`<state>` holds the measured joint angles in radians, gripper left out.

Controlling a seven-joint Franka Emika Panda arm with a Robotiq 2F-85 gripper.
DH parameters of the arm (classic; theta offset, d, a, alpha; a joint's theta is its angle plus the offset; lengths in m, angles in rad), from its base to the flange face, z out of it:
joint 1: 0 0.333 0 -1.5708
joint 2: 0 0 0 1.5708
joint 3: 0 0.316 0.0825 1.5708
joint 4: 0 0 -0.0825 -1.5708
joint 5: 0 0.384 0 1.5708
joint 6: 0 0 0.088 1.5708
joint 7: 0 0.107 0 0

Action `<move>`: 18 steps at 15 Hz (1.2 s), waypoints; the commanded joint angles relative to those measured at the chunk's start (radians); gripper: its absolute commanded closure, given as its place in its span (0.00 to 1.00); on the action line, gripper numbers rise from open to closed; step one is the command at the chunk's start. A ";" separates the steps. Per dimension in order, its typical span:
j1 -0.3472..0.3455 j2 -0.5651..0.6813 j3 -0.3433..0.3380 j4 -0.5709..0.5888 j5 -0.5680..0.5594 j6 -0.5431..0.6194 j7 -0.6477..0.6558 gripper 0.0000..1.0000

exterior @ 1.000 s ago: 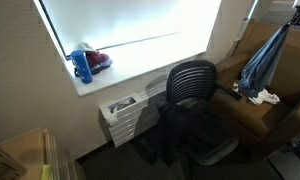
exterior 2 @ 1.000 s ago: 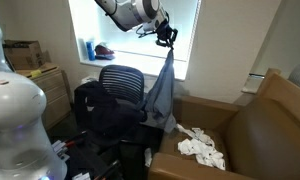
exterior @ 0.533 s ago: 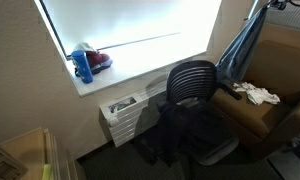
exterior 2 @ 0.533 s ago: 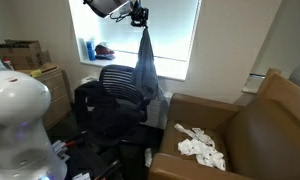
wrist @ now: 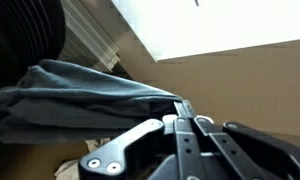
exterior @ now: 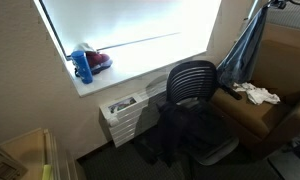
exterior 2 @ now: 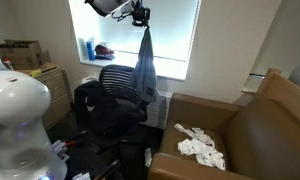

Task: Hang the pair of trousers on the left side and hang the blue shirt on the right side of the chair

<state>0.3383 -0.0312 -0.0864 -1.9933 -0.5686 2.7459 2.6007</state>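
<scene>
My gripper (exterior 2: 141, 17) is shut on the blue shirt (exterior 2: 145, 65), which hangs down from it above the right side of the black office chair (exterior 2: 118, 85). The shirt also shows in an exterior view (exterior: 245, 50) beside the chair (exterior: 193, 85) and in the wrist view (wrist: 80, 95), pinched at the fingertips (wrist: 180, 108). Dark trousers (exterior 2: 102, 115) lie draped over the chair's seat and left side, also seen in an exterior view (exterior: 185, 130).
A brown armchair (exterior 2: 240, 130) holds white crumpled cloth (exterior 2: 200, 147). A window sill (exterior: 120, 68) carries a blue bottle (exterior: 83, 66) and a red item. A white radiator (exterior: 125, 115) stands under the sill. A white robot base (exterior 2: 20, 120) is near.
Over the last second my gripper carried the blue shirt from over the armchair toward the chair and higher. In the last half second the gripper and shirt moved slightly.
</scene>
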 commanded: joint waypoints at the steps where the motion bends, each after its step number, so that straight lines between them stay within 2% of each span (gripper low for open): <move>1: -0.040 0.118 -0.009 0.231 0.015 0.063 0.001 1.00; 5: 0.000 0.289 -0.084 0.465 0.081 0.157 0.001 1.00; 7: 0.001 0.364 -0.076 0.495 0.107 0.183 0.000 1.00; 11: -0.043 0.467 0.024 0.411 0.188 0.146 -0.078 1.00; 12: -0.037 0.490 0.025 0.397 0.182 0.122 -0.080 1.00; 15: 0.044 0.502 -0.053 0.342 0.065 0.117 -0.031 1.00; 17: 0.120 0.460 -0.126 0.290 -0.057 0.103 0.015 1.00; 18: 0.151 0.415 -0.139 0.271 -0.097 0.084 0.036 1.00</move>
<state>0.3971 0.5030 -0.1545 -1.6319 -0.5591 2.8794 2.5837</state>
